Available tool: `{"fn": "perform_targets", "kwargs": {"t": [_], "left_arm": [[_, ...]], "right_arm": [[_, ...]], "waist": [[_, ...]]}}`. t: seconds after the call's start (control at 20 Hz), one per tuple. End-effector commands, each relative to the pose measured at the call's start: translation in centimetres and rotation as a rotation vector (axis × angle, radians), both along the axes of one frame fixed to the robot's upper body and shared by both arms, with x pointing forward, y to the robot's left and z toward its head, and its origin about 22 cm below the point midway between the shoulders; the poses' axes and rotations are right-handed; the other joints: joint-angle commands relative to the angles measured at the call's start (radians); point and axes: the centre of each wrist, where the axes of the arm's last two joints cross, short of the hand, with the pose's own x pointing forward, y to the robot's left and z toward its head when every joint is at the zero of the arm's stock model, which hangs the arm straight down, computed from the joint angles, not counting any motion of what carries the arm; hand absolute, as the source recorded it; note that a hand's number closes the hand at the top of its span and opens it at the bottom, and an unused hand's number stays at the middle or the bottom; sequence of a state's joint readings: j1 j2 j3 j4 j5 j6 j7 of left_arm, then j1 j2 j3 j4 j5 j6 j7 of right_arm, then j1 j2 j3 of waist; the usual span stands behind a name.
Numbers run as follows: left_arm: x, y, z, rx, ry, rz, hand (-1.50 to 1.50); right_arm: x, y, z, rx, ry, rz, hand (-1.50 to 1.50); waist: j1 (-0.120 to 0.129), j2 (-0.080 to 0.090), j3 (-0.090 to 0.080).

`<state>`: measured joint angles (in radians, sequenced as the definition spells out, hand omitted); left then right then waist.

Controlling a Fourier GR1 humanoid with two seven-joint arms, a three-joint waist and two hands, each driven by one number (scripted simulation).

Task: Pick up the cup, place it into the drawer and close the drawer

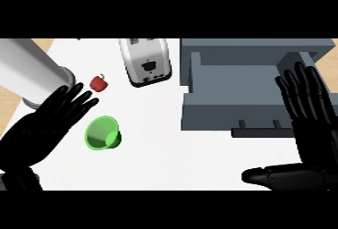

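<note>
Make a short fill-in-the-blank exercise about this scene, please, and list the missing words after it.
1. The cup on the counter is ___ in colour.
2. The hand nearest to the cup is the robot's ___ one.
3. The grey drawer stands ___.
4. The silver appliance beside the red pepper is a ___.
Missing words: green, left, open, toaster.

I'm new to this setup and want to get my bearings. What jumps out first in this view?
Two black hands frame the view, both open: the left hand beside a bright green plastic cup on the white counter, the right hand at the right end of an open grey drawer. Beyond the cup lie a small red pepper and a silver toaster.
</note>
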<state>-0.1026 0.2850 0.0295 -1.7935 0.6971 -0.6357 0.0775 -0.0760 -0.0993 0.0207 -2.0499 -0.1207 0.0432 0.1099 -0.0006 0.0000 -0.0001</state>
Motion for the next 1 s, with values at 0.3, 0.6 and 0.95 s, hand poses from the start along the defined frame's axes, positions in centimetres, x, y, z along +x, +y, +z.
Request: {"fn": "perform_targets", "kwargs": {"t": [0.3,0.6,0.95], "left_arm": [[0.1,-1.6,-3.2,0.04,0.016,0.022,-1.5],[0.2,2.3,-2.4,0.056,0.057,0.061,-1.5],[1.6,1.9,-5.1,0.136,0.1,0.082,-1.5]], "right_arm": [[1.0,-0.7,-0.1,0.007,-0.006,-0.004,-1.5],[0.1,-0.3,-1.8,0.008,-0.009,0.014,-1.5],[0.4,-0.4,-0.7,-0.013,-0.021,-0.007,-1.5]], "waist": [[0.0,0.0,0.0],[0.001,0.0,0.0],[-0.001,0.0,0.0]]}}
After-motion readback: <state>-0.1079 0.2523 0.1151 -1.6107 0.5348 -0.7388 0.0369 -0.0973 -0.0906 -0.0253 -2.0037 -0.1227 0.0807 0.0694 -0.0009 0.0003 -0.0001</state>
